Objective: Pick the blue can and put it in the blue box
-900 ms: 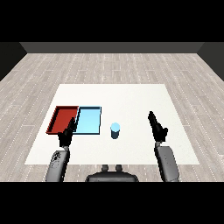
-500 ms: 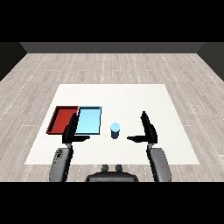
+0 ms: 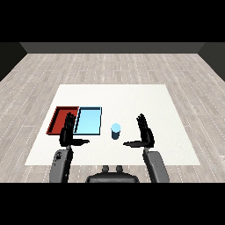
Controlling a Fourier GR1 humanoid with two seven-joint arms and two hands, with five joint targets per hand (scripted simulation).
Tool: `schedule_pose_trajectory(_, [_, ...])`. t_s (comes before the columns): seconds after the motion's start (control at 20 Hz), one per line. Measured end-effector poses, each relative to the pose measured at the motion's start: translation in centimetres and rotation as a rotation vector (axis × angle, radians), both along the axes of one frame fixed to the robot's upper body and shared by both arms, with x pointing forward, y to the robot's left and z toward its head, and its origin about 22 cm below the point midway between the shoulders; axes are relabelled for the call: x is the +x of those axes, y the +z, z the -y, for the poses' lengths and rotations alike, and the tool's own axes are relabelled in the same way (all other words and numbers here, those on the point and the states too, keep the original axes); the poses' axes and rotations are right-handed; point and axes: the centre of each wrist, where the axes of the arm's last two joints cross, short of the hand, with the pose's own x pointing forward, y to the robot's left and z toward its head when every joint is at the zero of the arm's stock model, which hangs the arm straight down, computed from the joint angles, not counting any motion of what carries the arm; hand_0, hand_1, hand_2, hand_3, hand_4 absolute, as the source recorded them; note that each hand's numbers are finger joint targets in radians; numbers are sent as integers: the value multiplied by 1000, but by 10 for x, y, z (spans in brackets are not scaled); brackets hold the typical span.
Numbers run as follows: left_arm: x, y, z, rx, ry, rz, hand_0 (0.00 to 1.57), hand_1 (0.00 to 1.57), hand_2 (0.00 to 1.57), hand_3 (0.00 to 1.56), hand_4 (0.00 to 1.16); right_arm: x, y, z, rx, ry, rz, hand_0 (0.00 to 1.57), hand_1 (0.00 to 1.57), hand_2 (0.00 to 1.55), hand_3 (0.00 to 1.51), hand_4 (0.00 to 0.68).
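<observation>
The blue can (image 3: 115, 131) stands upright on the white table, just right of the light blue tray (image 3: 89, 120). My right hand (image 3: 144, 132) is open a short way to the can's right, fingers straight up and thumb stretched toward the can, not touching it. My left hand (image 3: 68, 131) is open too, over the near edges of the red tray (image 3: 60, 119) and the light blue tray, with its thumb pointing right. Both trays hold nothing.
The white table (image 3: 132, 99) stretches wide behind and to the right of the can. The two trays lie side by side at the left, the red one outermost. A wooden floor surrounds the table.
My right hand has moved left and nearer to the can, with its thumb now spread toward it. The left hand and the can have stayed where they were.
</observation>
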Motion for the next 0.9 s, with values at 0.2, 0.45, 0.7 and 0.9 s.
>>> schedule_pose_trajectory(0.2, [7,-1,7,-17,-2,17,0,0,0,0,0,2,-10,-2,10,6,2,0,0,0,0,0])
schedule_pose_trajectory(0.45, [3,-4,11,-28,1,19,0,0,0,0,0,-4,-17,-2,5,-1,-10,0,0,0,0,0])
schedule_pose_trajectory(0.7, [1,-10,6,-27,-1,17,0,0,0,0,0,6,-23,-1,35,3,-50,0,0,0,0,0])
schedule_pose_trajectory(0.9, [6,-4,5,-41,-2,10,0,0,0,0,0,10,-26,1,58,7,-84,0,0,0,0,0])
